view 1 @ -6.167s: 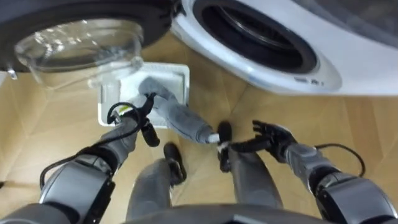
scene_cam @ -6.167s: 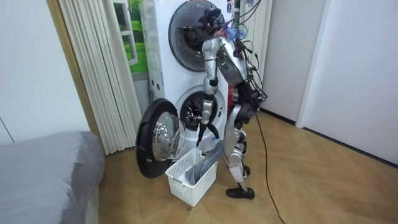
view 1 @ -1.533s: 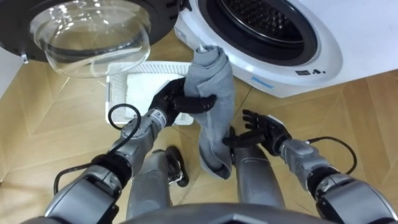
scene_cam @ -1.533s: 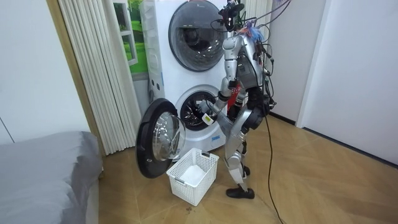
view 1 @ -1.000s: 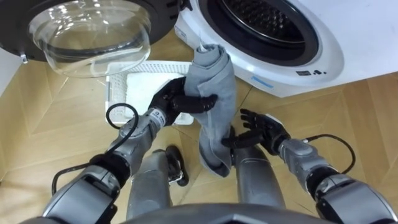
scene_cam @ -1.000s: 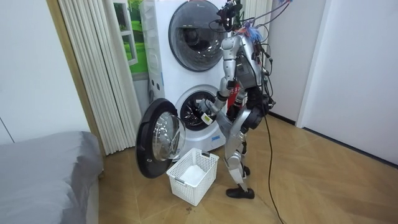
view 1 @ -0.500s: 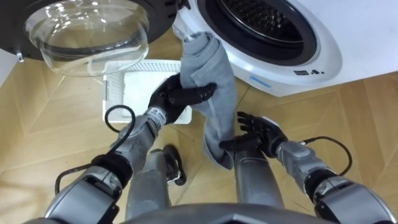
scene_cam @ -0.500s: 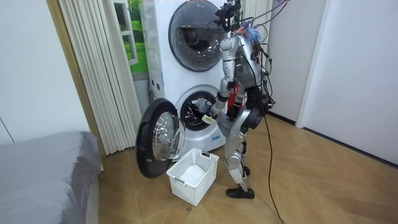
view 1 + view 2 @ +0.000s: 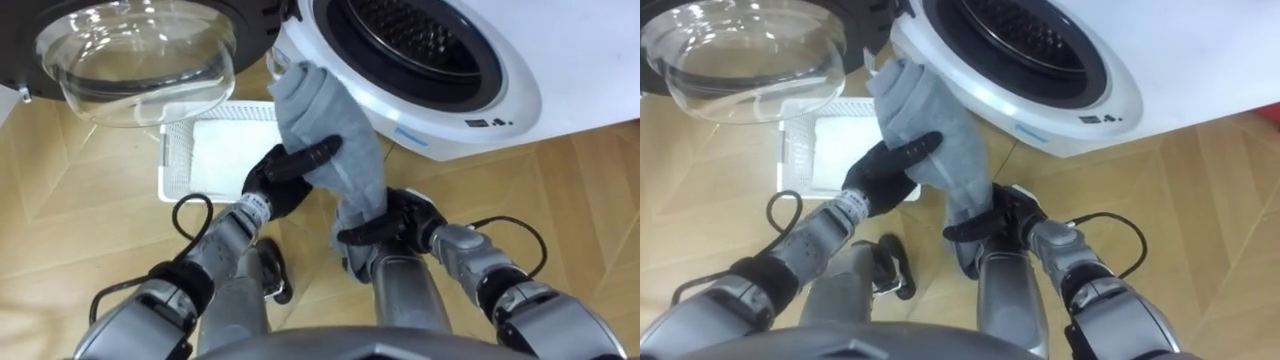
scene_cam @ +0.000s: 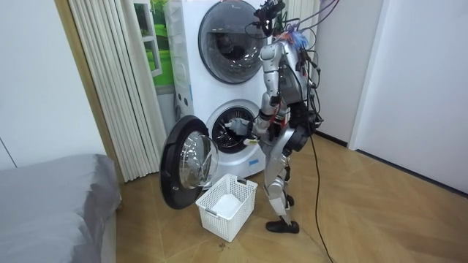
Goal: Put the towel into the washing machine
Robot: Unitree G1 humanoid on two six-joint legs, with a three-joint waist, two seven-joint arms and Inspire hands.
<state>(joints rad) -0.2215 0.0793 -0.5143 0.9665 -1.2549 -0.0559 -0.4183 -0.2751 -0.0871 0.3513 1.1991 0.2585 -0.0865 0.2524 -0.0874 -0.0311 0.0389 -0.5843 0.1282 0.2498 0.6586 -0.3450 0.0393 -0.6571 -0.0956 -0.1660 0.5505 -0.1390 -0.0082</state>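
Where the grey towel (image 9: 340,140) hangs lowest, the right hand (image 9: 408,216) touches it; whether it grips, I cannot tell. Farther left, the left hand (image 9: 277,178) is curled round the towel, raised just before the open washing machine (image 9: 470,95), right of a white basket (image 9: 168,165).

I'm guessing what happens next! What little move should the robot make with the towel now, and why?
Probably close the right hand on the towel's lower end. The left hand grips the towel at the rim of the open washing machine, the tail hanging by the right hand.
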